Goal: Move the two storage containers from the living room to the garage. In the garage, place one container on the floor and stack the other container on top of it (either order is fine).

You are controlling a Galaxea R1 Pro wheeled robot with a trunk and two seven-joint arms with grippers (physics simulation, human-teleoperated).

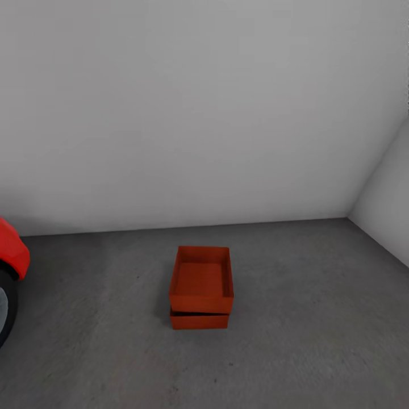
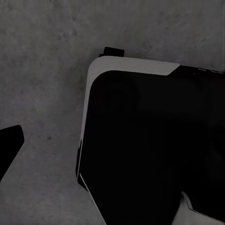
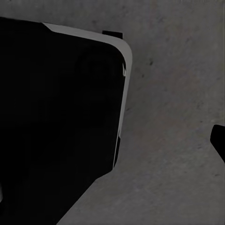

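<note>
Storage containers (image 1: 201,287) sit stacked on the garage floor (image 1: 295,341), centred ahead, long axis near-to-far, equidistant from both arms; finger state cannot be told.

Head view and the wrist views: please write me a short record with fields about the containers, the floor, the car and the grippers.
room: garage, pale walls
floor: dark grey floor, concrete-like
upper container: upper container, orange-red, open, empty, stacked on the other
lower container: lower container, on the floor, only its front wall visible
stack alignment: roughly squared, upper one slightly overhanging
car: red car at left edge, with wheel
grippers: fingers barely visible, state unclear
</note>
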